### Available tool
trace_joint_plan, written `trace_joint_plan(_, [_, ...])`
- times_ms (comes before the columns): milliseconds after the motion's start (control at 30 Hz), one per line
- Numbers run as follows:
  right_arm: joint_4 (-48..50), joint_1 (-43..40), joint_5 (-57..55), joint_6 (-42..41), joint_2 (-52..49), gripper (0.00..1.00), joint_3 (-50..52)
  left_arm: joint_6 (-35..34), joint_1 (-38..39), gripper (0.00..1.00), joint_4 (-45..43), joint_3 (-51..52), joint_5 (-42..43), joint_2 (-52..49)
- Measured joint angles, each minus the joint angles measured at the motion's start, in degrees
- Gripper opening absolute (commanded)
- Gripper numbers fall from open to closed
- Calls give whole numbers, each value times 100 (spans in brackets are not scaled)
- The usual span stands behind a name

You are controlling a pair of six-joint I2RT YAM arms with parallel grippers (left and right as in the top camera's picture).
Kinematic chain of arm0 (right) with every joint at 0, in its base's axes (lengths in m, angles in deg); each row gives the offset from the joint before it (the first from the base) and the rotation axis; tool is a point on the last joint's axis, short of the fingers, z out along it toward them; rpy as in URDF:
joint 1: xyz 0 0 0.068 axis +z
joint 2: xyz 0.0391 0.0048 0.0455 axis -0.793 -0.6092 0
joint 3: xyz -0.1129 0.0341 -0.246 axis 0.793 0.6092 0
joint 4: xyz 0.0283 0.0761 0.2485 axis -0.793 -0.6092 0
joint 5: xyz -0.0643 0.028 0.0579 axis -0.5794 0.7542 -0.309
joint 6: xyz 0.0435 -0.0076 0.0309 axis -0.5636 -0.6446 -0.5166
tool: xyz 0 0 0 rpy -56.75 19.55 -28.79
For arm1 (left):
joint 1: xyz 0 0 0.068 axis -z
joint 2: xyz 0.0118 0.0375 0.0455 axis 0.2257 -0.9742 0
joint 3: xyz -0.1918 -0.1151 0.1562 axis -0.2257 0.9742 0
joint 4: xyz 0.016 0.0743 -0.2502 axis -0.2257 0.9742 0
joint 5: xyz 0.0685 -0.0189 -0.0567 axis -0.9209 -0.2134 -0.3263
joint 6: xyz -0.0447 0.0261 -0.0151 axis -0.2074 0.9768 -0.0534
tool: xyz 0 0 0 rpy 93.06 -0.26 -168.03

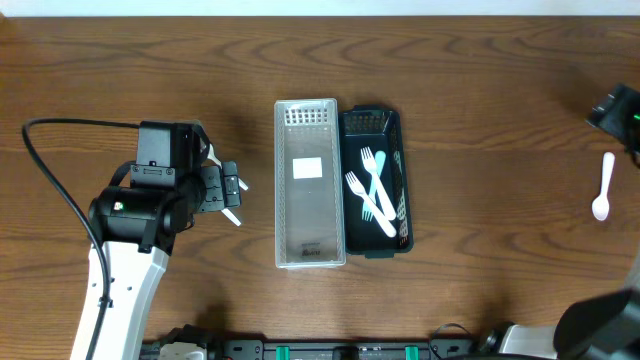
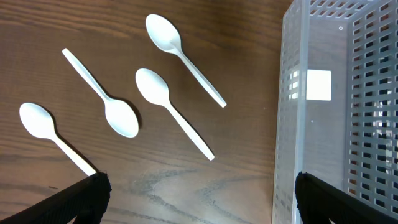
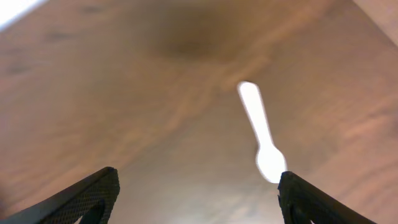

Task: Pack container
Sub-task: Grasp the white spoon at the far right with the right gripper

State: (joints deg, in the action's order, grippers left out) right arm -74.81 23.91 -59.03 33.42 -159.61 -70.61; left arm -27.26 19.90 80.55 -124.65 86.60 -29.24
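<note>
A: At the middle of the table (image 1: 500, 90), what's there?
B: A white basket (image 1: 310, 215) touching a black basket (image 1: 395, 135) holding forks (image 1: 370, 190).
A: Grippers?
B: Both spread wide, empty: left gripper (image 2: 199, 196) over spoons (image 2: 121, 118), right gripper (image 3: 198, 190) near a lone spoon (image 3: 268, 158).

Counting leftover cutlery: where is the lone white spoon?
Overhead, the lone spoon lies on the table at far right, near the right gripper, well clear of the black basket.

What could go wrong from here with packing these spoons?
The four spoons lie close together below the open left tool, so closing on one may knock or drag a neighbour. The white basket stands close beside them, so a wide swing could bump its wall.
</note>
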Motion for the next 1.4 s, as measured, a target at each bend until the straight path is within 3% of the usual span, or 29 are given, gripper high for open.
trace_joint_plan(200, [4,-778,-4,575,-1021,87,22,0,0,96,2,0,0,0])
trace_joint_plan(600, [278,-1145,17,979,-2448,88,52,0,0,97,2,0,0,0])
trace_joint_plan(1400, [828,-1252,63,1019,-3174,89,61,0,0,97,-50,0,0,0])
